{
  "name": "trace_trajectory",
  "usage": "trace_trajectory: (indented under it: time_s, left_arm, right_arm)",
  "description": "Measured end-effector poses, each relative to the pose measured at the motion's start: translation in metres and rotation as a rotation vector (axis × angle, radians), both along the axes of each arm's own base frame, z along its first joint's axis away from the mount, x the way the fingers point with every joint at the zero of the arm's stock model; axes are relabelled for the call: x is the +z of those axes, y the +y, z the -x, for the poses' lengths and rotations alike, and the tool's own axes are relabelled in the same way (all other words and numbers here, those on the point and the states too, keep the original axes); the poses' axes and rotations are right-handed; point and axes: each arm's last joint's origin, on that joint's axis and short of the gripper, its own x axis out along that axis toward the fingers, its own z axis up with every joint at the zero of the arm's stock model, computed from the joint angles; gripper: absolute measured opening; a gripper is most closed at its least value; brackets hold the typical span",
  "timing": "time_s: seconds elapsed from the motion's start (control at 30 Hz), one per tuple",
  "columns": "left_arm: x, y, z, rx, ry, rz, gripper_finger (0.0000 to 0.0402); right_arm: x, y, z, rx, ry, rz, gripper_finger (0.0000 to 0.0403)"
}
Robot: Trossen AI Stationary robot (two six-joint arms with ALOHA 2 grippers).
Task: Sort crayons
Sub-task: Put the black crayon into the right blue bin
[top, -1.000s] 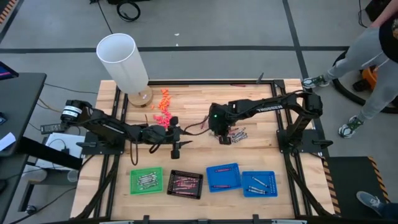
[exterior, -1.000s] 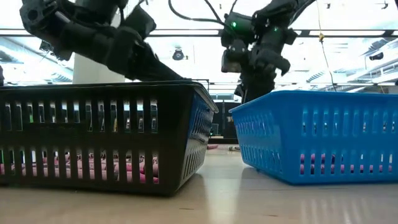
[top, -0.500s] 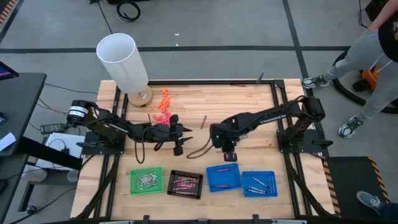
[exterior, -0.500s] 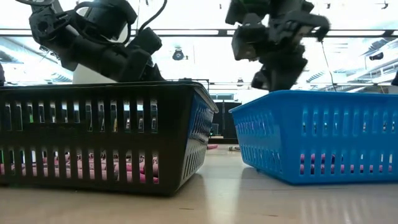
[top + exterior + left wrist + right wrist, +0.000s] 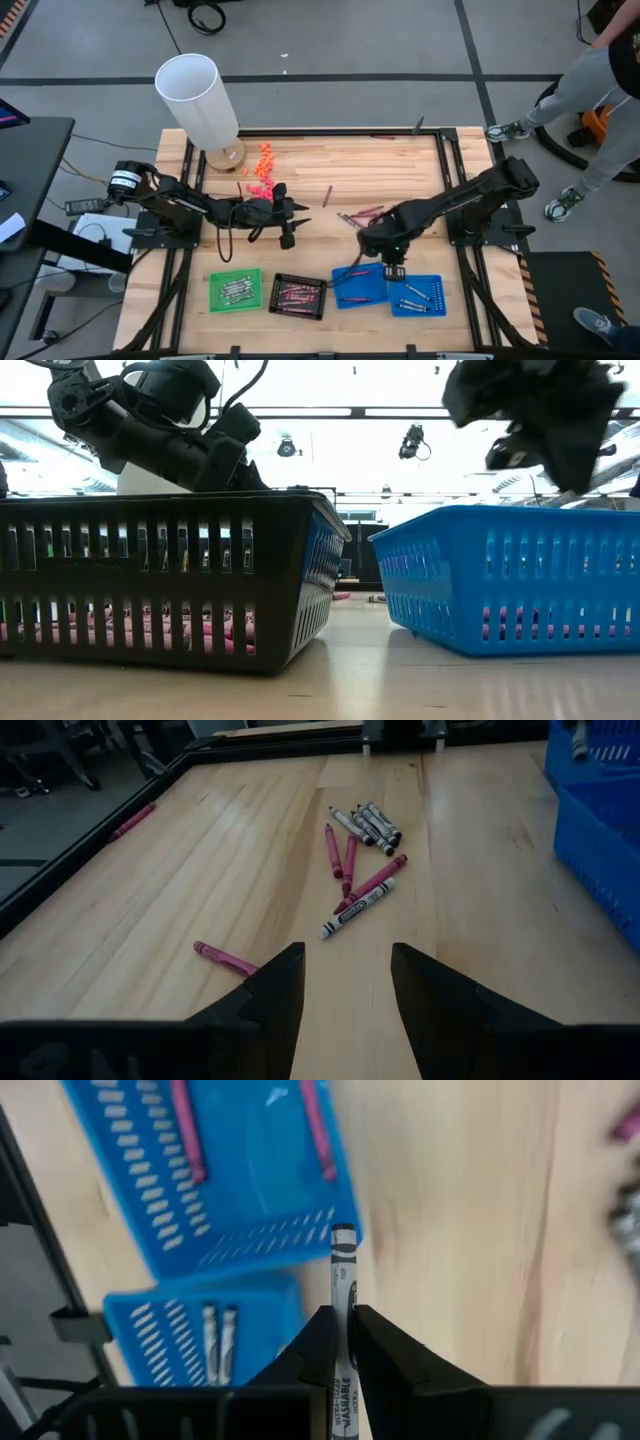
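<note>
I see the right pincer (image 5: 392,268) clamped on a grey crayon (image 5: 343,1275), hovering over the two blue trays (image 5: 361,286); its tip points toward the tray corner. Behind the right pincer, loose crayons (image 5: 362,214) lie on the worktop (image 5: 400,175). Left pincer (image 5: 345,985) sits partly open and empty, low over the worktop; the loose crayons lie just ahead of it.

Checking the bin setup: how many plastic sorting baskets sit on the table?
4, in a row along the near edge: green basket, black basket, then two blue baskets. None seems hidden.
</note>
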Motion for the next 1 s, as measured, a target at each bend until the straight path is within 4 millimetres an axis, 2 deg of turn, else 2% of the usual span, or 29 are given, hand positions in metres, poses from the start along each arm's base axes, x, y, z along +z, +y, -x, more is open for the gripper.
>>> trace_trajectory:
  time_s: [0.27, 0.43, 0.7, 1.0]
  left_arm:
    - [0.002, 0.000, -0.001, 0.008, -0.021, -0.015, 0.0162]
    - [0.006, 0.001, -0.002, 0.011, -0.064, -0.013, 0.0162]
    - [0.010, 0.001, -0.003, 0.008, -0.104, -0.025, 0.0162]
    - [0.013, 0.001, -0.004, 0.008, -0.129, -0.032, 0.0162]
  right_arm:
    - [0.016, 0.028, 0.025, -0.107, 0.033, -0.010, 0.0039]
    - [0.015, 0.051, 0.041, -0.133, 0.063, 0.010, 0.0039]
    - [-0.001, 0.074, 0.062, -0.213, 0.109, 0.038, 0.0040]
    - [-0.034, 0.079, 0.072, -0.301, 0.090, 0.026, 0.0059]
